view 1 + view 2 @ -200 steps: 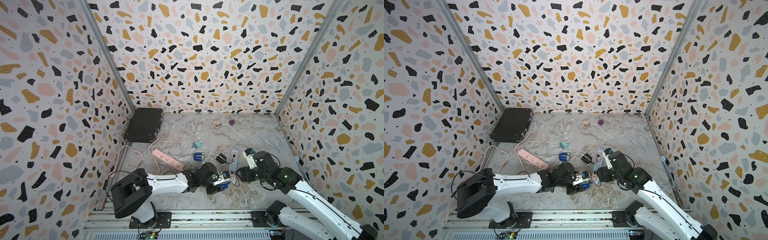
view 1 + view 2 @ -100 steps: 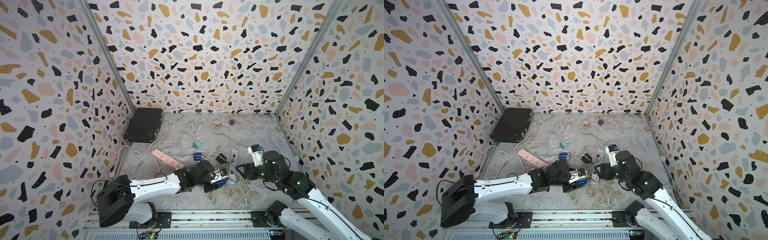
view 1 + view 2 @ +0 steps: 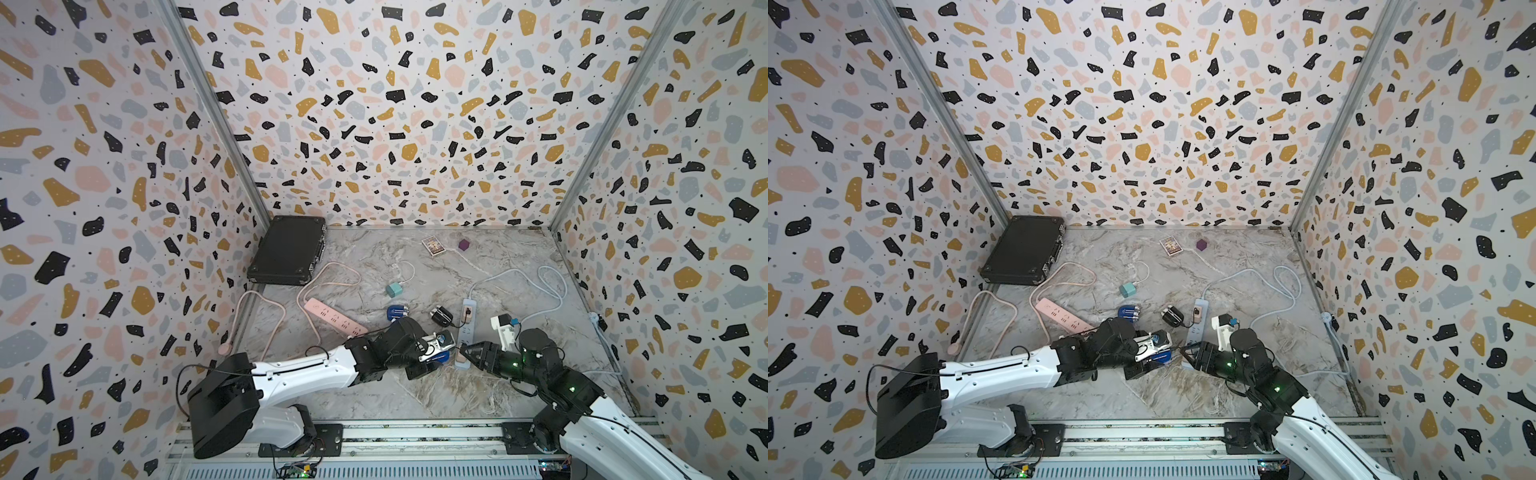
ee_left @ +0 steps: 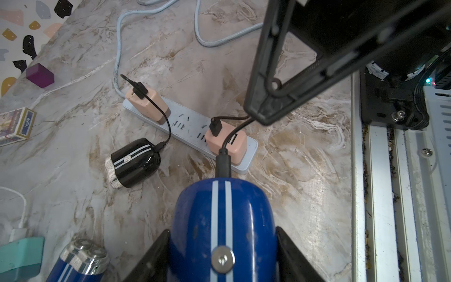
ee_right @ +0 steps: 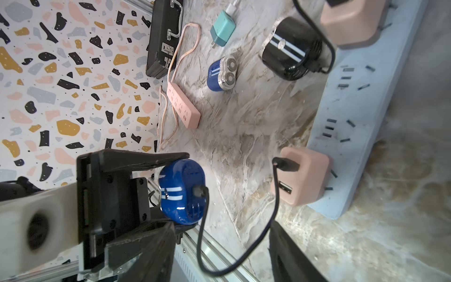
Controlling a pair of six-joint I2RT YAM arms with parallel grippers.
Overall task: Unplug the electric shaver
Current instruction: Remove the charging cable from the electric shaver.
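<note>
The electric shaver (image 4: 223,219) is blue with two white stripes, and my left gripper (image 4: 222,244) is shut on its body well above the tabletop. In both top views it shows as a blue patch (image 3: 440,356) (image 3: 1160,356). A black cable (image 5: 274,210) is plugged into the shaver's end and runs to a pink adapter (image 4: 231,144) seated in the near end of a light-blue power strip (image 4: 188,122). My right gripper (image 5: 219,246) is open, facing the shaver from the right, and the cable loops between its fingers untouched. The adapter (image 5: 302,175) sits just beyond them.
A black shaver (image 4: 133,161) is cabled to a second pink adapter (image 4: 146,102) on the same strip. Another blue shaver (image 3: 397,311), a teal charger (image 3: 392,289), a pink power strip (image 3: 334,320), a black case (image 3: 289,249), a card box (image 3: 433,245) and a purple cube (image 3: 464,244) lie around.
My right gripper has come in lower toward the near end of the strip, and its jaws have narrowed somewhat. The left gripper still holds the blue shaver and has lifted it a little higher.
</note>
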